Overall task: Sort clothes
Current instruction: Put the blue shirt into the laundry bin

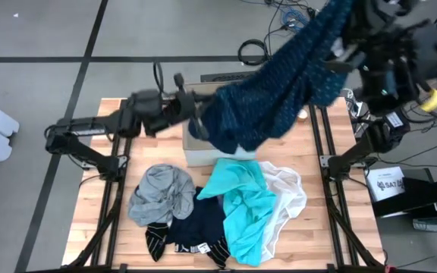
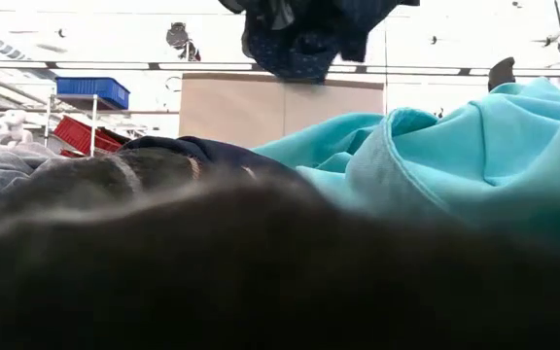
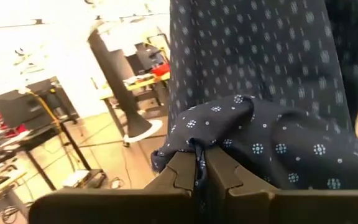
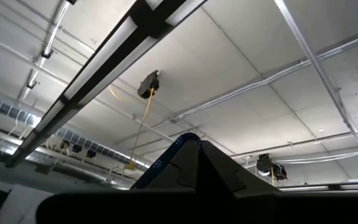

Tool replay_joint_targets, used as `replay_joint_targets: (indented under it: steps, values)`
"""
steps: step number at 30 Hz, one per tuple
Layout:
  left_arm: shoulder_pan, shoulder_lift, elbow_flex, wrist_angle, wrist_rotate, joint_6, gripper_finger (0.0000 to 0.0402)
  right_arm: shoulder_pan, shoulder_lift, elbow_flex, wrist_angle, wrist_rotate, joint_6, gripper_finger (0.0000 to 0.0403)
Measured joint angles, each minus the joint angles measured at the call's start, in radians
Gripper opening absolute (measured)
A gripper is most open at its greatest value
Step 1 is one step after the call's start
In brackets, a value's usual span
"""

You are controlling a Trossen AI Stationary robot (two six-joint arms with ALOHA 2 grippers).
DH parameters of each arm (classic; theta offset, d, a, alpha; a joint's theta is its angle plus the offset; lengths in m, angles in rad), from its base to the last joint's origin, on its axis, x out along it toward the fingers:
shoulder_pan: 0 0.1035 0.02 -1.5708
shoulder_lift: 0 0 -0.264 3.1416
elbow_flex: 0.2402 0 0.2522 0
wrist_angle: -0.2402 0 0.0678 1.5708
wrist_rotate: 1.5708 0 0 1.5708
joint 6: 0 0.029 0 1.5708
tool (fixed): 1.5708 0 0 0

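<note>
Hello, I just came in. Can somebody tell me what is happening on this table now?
The two arms hold the navy dotted piece stretched in the air between them, above the beige fabric box. The left gripper is shut on its lower edge, and the right gripper, raised high and pointing at the ceiling, is shut on the upper end. Lying on the table are the grey top, the turquoise shirt, the white sheer piece and a dark navy garment with striped trim.

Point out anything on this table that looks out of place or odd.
The navy dotted piece is off the table, stretched in the air between the left gripper and the right gripper, both shut on it, above the beige box. The other clothes lie in a loose heap in front, nothing spilled or damaged.
</note>
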State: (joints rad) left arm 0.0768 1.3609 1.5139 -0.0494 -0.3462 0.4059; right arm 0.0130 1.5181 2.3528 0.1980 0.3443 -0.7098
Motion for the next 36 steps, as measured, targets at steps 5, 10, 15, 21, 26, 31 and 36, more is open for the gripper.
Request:
replay_joint_targets:
  steps: [5, 10, 15, 21, 26, 31, 36]
  values:
    - [0.159, 0.023, 0.040, -0.004, 0.109, -0.047, 0.0010, -0.190, 0.022, 0.000, -0.066, -0.113, 0.238, 0.0000]
    - [0.285, 0.067, 0.049, -0.026, 0.197, -0.113, 0.0010, -0.332, 0.077, 0.000, -0.122, -0.177, 0.399, 0.0000]
    - [0.352, 0.124, 0.050, -0.140, 0.242, -0.163, 0.0010, -0.421, 0.138, 0.000, -0.172, -0.223, 0.498, 0.0000]
    - [0.353, 0.211, 0.050, -0.306, 0.247, -0.165, 0.0010, -0.485, 0.200, -0.002, -0.225, -0.288, 0.557, 0.0000]
    - [0.340, 0.280, 0.049, -0.486, 0.236, -0.165, 0.0010, -0.516, 0.227, -0.001, -0.253, -0.328, 0.576, 0.0000]
    - [0.348, 0.303, 0.042, -0.680, 0.237, -0.164, 0.0010, -0.547, 0.233, -0.001, -0.323, -0.381, 0.613, 0.0000]
    - [0.376, 0.289, -0.015, -0.710, 0.348, -0.163, 0.0016, -0.578, 0.232, 0.000, -0.398, -0.438, 0.654, 0.0000]
